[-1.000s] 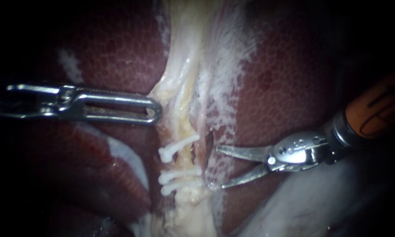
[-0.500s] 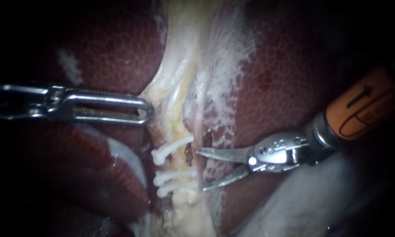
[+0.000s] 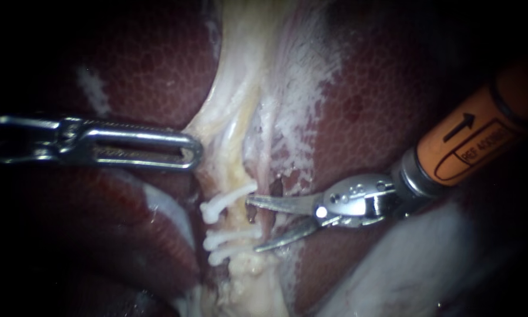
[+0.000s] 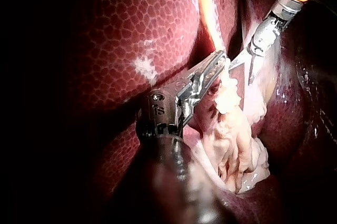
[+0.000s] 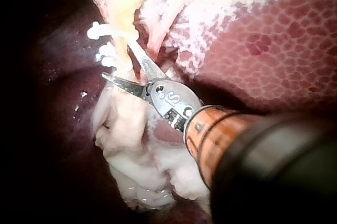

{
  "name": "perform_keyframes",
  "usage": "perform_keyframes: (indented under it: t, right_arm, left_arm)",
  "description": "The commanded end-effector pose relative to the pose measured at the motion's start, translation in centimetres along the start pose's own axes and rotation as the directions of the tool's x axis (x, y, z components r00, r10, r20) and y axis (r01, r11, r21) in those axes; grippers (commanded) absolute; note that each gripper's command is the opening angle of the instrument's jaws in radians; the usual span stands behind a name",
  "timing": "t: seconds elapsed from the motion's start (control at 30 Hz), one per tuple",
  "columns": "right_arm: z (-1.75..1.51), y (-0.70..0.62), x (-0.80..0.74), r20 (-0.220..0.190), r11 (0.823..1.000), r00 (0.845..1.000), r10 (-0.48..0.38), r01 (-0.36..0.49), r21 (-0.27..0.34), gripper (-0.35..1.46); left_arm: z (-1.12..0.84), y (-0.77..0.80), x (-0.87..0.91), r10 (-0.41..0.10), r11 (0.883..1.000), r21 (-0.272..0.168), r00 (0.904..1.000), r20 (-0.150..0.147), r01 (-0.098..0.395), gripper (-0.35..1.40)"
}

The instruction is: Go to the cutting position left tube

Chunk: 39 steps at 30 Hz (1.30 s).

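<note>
Clipped tube, judged soft and fragile, should be taken between its clips by the parted pincer of the right instrument, pale tissue being clamped in that of the left instrument.

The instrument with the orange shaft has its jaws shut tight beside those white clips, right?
No: the right instrument has its jaws open, with a clear gap between them, as the endoscope view shows. It is beside the white clips.
</note>
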Motion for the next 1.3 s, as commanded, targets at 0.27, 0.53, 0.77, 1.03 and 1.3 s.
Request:
perform_keyframes:
  t: [0.27,0.53,0.77,1.03,1.3]
  right_arm:
    - [0.13,0.00,0.03,-0.002,1.000,1.000,-0.010,0.010,0.021,1.40]
    - [0.20,0.00,0.07,-0.004,0.999,1.000,0.009,-0.009,0.046,1.35]
    - [0.28,0.07,0.12,-0.003,0.994,0.996,0.091,-0.091,0.054,1.27]
    - [0.41,0.15,0.11,0.002,0.985,0.988,0.157,-0.157,0.069,1.15]
    - [0.48,0.17,0.15,-0.001,0.979,0.983,0.185,-0.184,0.089,1.04]
  left_arm:
    - [0.00,0.00,0.00,0.000,1.000,0.000,1.0000,0.000,0.000,-0.35]
    - [-0.01,0.00,0.00,0.000,1.000,0.000,1.0000,0.000,0.000,-0.35]
    - [-0.01,-0.01,0.00,0.000,1.000,0.000,1.0000,0.000,0.000,-0.35]
    - [-0.01,-0.01,0.00,0.000,1.000,0.000,1.0000,0.000,0.000,-0.35]
    - [0.00,-0.01,0.00,0.000,1.000,0.000,1.0000,0.000,0.000,-0.35]
